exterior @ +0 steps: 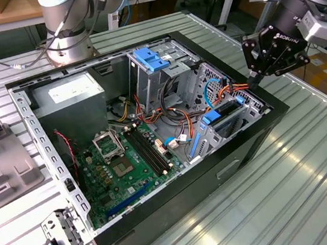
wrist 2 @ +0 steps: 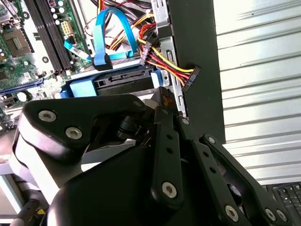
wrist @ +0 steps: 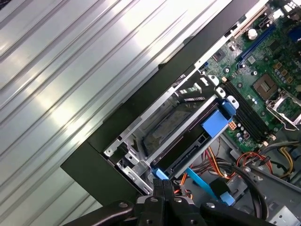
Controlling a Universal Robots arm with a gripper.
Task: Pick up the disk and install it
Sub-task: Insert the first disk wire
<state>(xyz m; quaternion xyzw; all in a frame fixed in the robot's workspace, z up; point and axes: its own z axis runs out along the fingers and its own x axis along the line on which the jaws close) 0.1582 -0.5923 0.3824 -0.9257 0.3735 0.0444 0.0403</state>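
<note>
One black, open-sided computer case lies on a ribbed silver metal table. At the exterior view's left a grey plastic fixture sits on the table beside the case. Behind the case stands the arm's round silver base.

Inside the case, going toward the exterior view's right, there is first a big grey power-supply box with a white label. Next is a green motherboard with long black memory slots, then a tall metal cage topped by a blue plastic bracket. Further right is the disk, a flat dark hard drive in a blue plastic carrier. It rests roughly level between the rails of the low metal bay at the case's corner.

At the exterior view's far right the black linkage gripper hangs over the case's corner wall, tips pointed down at the disk's outer end. In the first wrist view its two fingers are drawn together with no gap showing and hold nothing. They are clear of the carrier's small blue end tab, above the case's edge beside it.

In the second wrist view a bundle of red, yellow and black power wires and a flat blue data cable hang near the disk's connector edge.
</note>
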